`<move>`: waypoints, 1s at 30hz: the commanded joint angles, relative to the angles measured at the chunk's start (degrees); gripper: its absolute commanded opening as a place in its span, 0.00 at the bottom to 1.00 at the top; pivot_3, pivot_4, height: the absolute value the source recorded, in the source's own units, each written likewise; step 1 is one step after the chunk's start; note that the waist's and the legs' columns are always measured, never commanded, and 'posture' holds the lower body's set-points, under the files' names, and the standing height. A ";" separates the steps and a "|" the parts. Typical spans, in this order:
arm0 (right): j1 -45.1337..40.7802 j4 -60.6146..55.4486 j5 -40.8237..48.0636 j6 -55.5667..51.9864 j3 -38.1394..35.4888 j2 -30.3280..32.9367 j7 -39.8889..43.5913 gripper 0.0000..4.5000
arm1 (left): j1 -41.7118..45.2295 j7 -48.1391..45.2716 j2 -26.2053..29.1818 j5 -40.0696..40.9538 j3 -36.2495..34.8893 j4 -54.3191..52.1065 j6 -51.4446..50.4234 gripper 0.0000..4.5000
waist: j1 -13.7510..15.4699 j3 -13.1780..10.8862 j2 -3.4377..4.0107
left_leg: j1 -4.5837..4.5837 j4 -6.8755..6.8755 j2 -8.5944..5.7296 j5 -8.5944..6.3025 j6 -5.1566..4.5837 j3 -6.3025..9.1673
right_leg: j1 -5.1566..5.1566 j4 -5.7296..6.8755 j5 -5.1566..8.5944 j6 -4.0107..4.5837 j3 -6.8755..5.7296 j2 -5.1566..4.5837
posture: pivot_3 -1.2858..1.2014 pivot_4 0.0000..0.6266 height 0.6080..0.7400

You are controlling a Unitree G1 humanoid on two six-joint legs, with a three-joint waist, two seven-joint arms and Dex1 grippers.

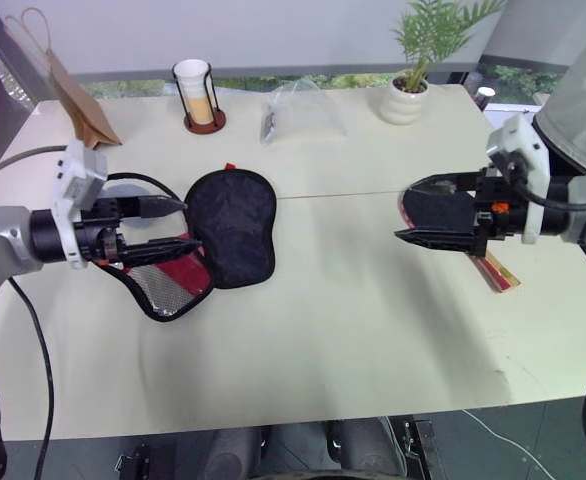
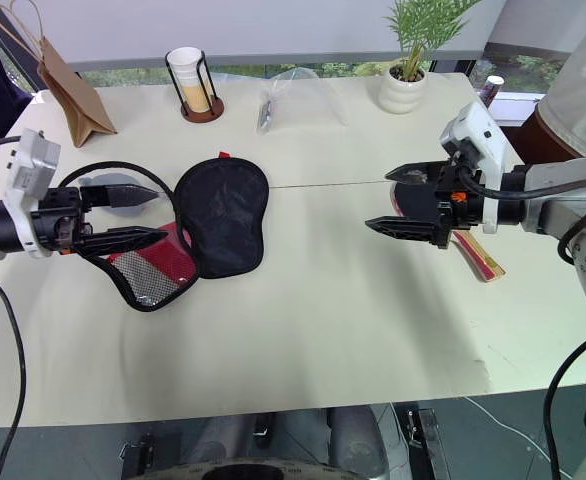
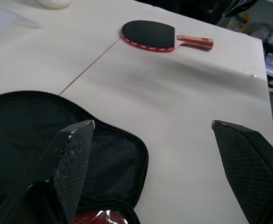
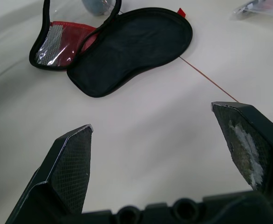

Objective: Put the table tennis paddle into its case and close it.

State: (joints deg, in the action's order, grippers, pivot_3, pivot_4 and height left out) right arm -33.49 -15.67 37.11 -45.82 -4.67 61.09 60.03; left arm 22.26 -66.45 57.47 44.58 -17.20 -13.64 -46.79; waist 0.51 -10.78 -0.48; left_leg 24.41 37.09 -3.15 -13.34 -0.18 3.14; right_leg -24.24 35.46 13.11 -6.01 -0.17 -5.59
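Note:
The case lies unzipped on the left of the table, its black flap spread flat and its red mesh panel beside it. My left gripper hovers open just over the case's left edge, holding nothing. The table tennis paddle rests flat on the right side, black face up, its striped wooden handle pointing toward the table's right edge. Above the paddle's face my right gripper is open and empty, aimed at the case.
Along the far edge stand a brown paper bag, a cup in a wire holder, a clear plastic bag and a potted plant. A seam crosses the table between case and paddle.

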 commanded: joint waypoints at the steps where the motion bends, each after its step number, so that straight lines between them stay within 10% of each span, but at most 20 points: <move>1: 0.06 -1.16 -0.64 0.94 -0.91 0.03 0.16 0.99 | 0.59 -0.53 0.93 0.42 -0.71 -0.40 0.99 0.93 | 0.01 0.00 0.00 | 0.00 0.00 0.00 0.00 0.00 0.00 | 0.00 0.00 0.00 0.00 0.00 0.00 | 0.52 0.24 1.00; 23: -2.40 -0.63 -1.67 -3.17 1.77 -2.22 -1.76 0.99 | 3.30 0.26 -1.03 0.71 1.99 1.48 1.60 0.93 | 0.02 0.00 0.00 | 0.00 0.01 0.00 0.00 0.00 -0.02 | -0.01 0.02 -0.01 -0.01 0.01 0.03 | 0.52 0.24 1.00; 30: -8.48 1.39 -2.49 -9.26 9.54 -13.39 -7.39 0.99 | 2.34 0.99 -1.14 -0.59 1.62 2.33 2.14 0.93 | -0.57 0.01 -0.01 | -0.01 0.00 0.01 0.01 0.01 -0.01 | -0.04 0.09 -0.01 -0.02 0.02 0.04 | 0.52 0.24 1.00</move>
State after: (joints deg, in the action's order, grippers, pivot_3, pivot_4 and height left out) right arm -39.96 -14.22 34.95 -53.76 3.59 49.36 54.36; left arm 24.69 -65.71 55.80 44.33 -14.36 -11.43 -45.65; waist -0.06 -10.77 -0.49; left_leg 24.39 37.10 -3.14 -13.32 -0.16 3.13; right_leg -24.30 35.61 13.08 -6.05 -0.15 -5.55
